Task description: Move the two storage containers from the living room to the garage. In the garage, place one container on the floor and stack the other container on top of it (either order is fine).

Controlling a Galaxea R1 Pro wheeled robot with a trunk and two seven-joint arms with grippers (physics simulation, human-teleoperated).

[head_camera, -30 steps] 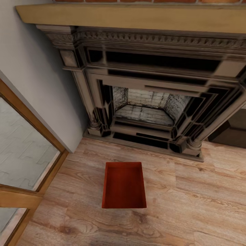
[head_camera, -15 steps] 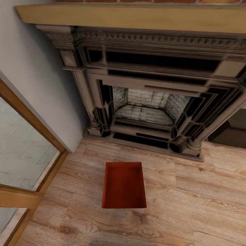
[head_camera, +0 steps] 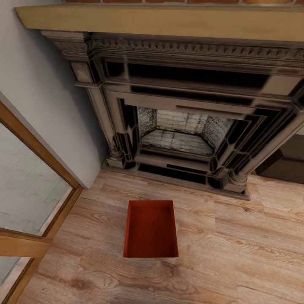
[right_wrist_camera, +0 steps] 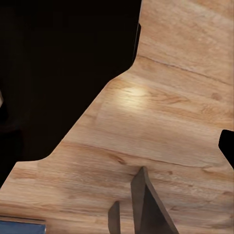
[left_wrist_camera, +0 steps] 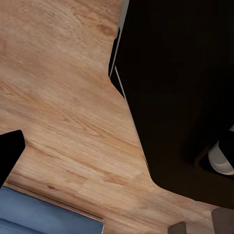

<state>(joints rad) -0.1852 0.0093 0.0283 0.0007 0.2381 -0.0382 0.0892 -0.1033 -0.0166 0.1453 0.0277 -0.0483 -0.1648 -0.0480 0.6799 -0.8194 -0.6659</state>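
One of the storage containers (head_camera: 150, 229), an orange-red open box, sits on the light wood-plank floor (head_camera: 236, 257) of the living room, in front of the fireplace, in the lower middle of the head view. It is empty. My left gripper (left_wrist_camera: 117, 156) hangs over bare planks beside my dark base; one black fingertip (left_wrist_camera: 9, 151) shows at the frame's edge with nothing near it. My right gripper (right_wrist_camera: 117, 146) likewise looks down at planks, with one black fingertip (right_wrist_camera: 227, 146) at the frame's edge. Both are away from the box.
The dark ornate fireplace (head_camera: 185, 126) with its wooden mantel (head_camera: 160, 21) stands just behind the box. A wood-framed glass door (head_camera: 29, 190) and a white wall (head_camera: 46, 109) close the left side. A low dark bench end (head_camera: 287, 164) is at the right.
The whole head picture has shifted a few pixels to the left, so the camera moved slightly. The box lies where it was on the planks.
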